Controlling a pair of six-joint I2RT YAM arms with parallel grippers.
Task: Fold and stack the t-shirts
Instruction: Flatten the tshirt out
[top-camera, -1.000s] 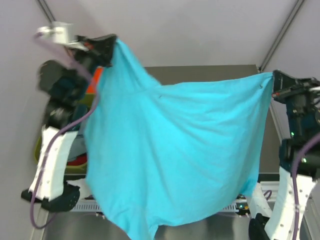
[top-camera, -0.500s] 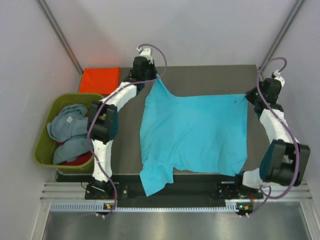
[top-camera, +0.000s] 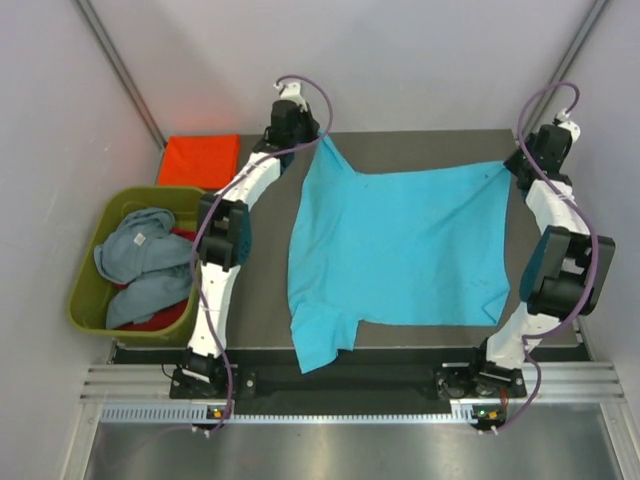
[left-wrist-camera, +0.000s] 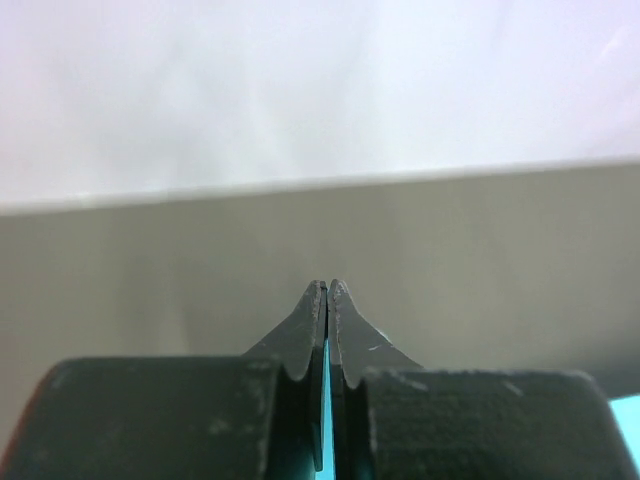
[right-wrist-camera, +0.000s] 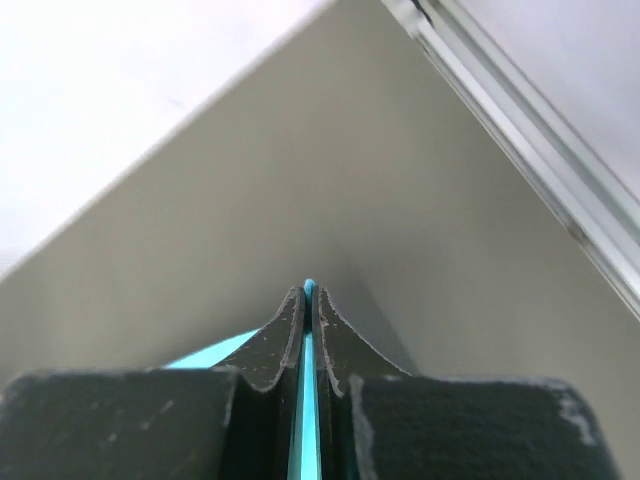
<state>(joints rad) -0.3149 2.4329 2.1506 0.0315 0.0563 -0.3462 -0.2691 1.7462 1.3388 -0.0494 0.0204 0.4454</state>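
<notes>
Turquoise t-shirt (top-camera: 400, 245) stretched out overhead; up close, cloth pinched in right gripper (right-wrist-camera: 309, 293), apparently left gripper (left-wrist-camera: 327, 289) too.

The dark grey table (top-camera: 260, 260) has three things on or over it. A turquoise shirt (top-camera: 400, 250) is held up by its far corners, stretched between both grippers over the table's middle and right half, reaching from the far edge almost to the right edge; one near-left flap hangs over the near edge. A folded orange-red shirt (top-camera: 200, 160) sits in the far-left corner. Just in front of it, an olive tub (top-camera: 82, 290) stands along the left edge.
</notes>
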